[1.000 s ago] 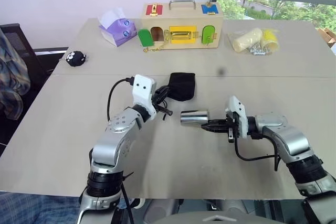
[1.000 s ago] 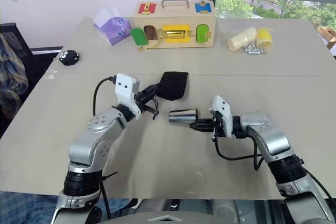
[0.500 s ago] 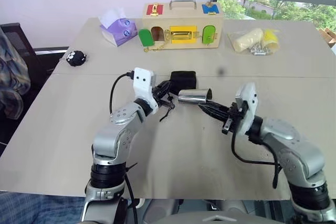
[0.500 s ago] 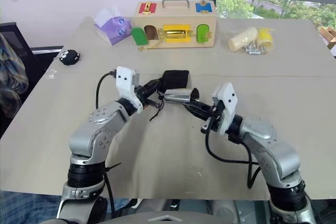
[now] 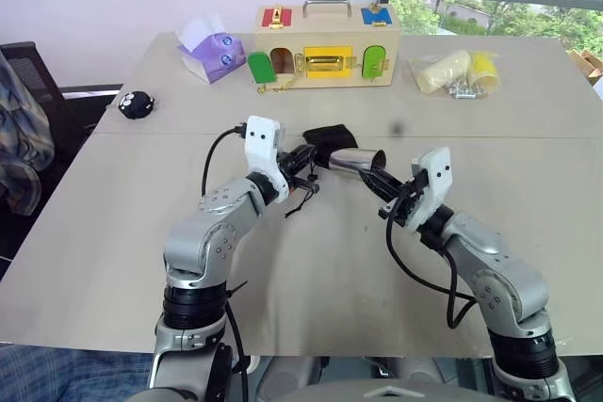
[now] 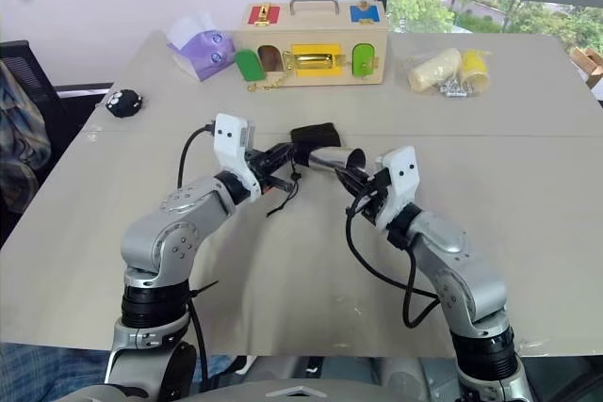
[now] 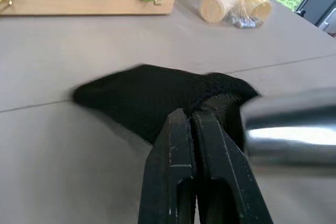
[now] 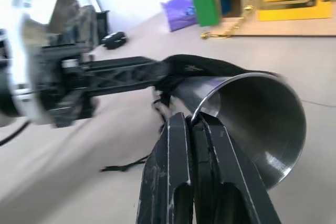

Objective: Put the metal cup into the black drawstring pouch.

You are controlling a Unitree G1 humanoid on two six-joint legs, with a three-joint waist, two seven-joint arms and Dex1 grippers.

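Observation:
The black drawstring pouch (image 5: 330, 136) hangs just above the table's middle, with my left gripper (image 5: 309, 157) shut on its near edge. Its cord dangles below. The metal cup (image 5: 353, 159), a shiny steel tumbler, lies on its side in the air. Its base is at the pouch and its open mouth faces my right arm. My right gripper (image 5: 377, 176) is shut on the cup's rim, one finger inside the mouth (image 8: 252, 124). In the left wrist view the pouch (image 7: 157, 95) spreads behind my shut fingertips (image 7: 181, 124), with the cup (image 7: 289, 129) right beside them.
A wooden latch box (image 5: 325, 44) stands at the back of the table. A purple tissue pack (image 5: 212, 52) is to its left and a wrapped pale yellow roll (image 5: 457, 71) to its right. A small black-and-white ball toy (image 5: 138, 104) lies far left. A person's plaid sleeve (image 5: 19, 129) is at the left edge.
My right gripper has swung the cup up and over to the pouch, turning its base toward it. My left gripper has raised the pouch a little and rolled it.

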